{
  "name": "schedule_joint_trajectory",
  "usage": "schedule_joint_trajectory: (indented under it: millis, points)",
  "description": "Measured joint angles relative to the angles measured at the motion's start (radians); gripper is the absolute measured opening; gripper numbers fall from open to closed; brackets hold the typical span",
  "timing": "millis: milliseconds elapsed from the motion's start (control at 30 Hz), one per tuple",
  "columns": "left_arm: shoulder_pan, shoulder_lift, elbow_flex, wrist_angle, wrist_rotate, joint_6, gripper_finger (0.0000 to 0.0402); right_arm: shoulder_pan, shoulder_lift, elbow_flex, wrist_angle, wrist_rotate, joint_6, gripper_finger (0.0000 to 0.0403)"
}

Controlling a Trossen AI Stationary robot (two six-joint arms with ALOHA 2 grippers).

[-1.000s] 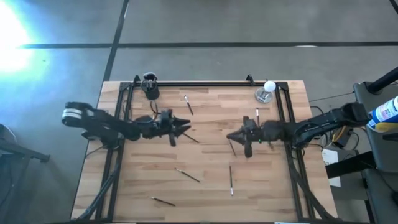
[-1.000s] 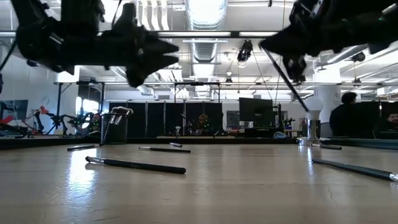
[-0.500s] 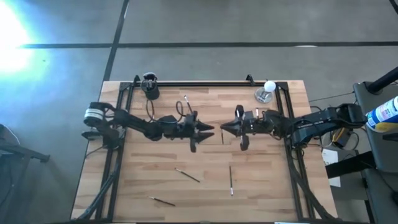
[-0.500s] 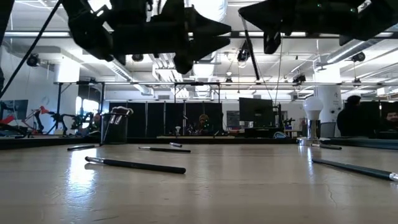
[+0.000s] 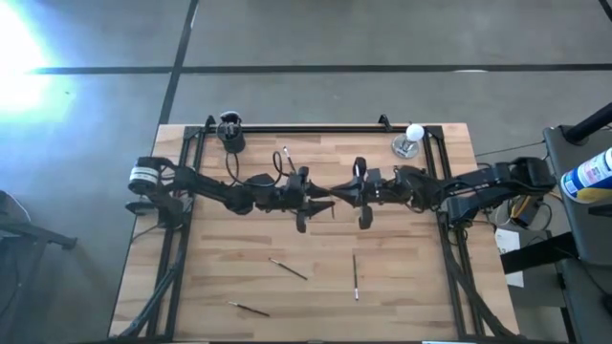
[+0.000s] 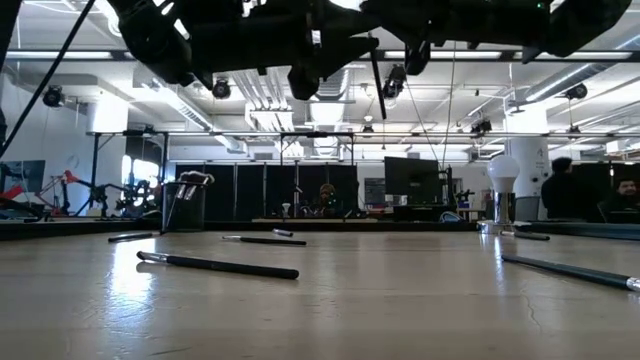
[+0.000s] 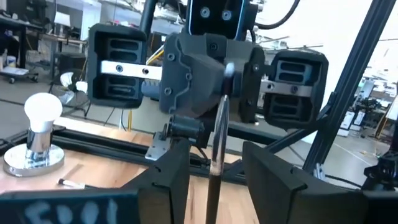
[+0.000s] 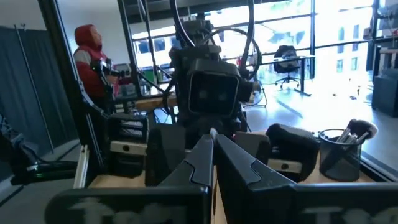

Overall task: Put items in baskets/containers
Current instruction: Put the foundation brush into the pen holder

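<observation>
Handover above mid-tabletop, well apart from the black cup. Right hand pinched shut on a thin stick; left hand part open around it. Close left squarely on the shaft before loosening right; keep the stick upright.

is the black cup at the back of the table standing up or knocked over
Upright. The black cup stands on its base at the table's far left corner, open end up, with brush heads sticking out of its top in the low view.
</observation>
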Motion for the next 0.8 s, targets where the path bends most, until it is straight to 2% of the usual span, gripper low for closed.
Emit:
schedule_joint_trajectory:
  millis: [100,200,400,500,600,800]
  points:
    - [0.0,0.0,0.0,-0.002,0.0,0.014,0.0138,0.0,0.019,0.016,-0.002,0.0,-0.005,0.0008]
    - [0.0,-0.002,-0.001,-0.002,0.0,0.014,0.0119,0.0,0.03,0.027,0.001,-0.001,-0.009,0.0008]
    - [0.001,-0.018,-0.002,-0.037,-0.005,0.034,0.0016,0.0,0.022,0.028,-0.004,0.043,-0.017,0.0011]
    - [0.005,-0.054,-0.002,-0.134,-0.015,0.06,0.0015,0.0,-0.001,0.018,-0.015,0.057,-0.024,0.0026]
    - [0.008,-0.099,-0.003,-0.231,-0.069,0.087,0.0012,-0.002,-0.035,0.013,-0.055,0.062,-0.024,0.0053]
    - [0.019,-0.203,-0.036,-0.325,-0.129,0.092,0.0012,-0.001,-0.114,-0.012,-0.19,0.061,-0.045,0.0101]
